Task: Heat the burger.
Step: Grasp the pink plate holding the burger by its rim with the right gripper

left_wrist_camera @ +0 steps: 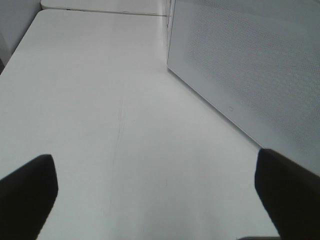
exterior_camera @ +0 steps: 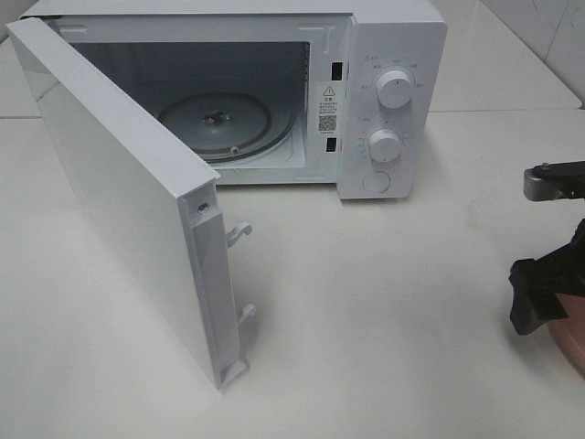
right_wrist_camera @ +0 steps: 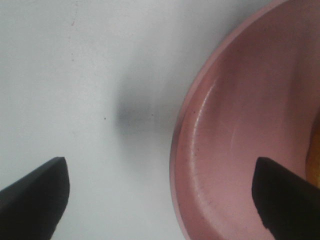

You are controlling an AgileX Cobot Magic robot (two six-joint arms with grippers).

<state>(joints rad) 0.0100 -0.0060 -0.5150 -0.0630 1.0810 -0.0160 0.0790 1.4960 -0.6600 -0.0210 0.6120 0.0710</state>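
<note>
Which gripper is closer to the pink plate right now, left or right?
Right. The right gripper hangs open over the rim of the pink plate, partly above the table. The left gripper is beside the microwave, with no plate in its view.

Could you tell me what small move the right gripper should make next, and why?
Probably lower the right gripper and close it on the rim of the pink plate: its open jaws straddle that rim, one finger over the table, the other over the plate. The microwave door stands open and the turntable is bare.
</note>
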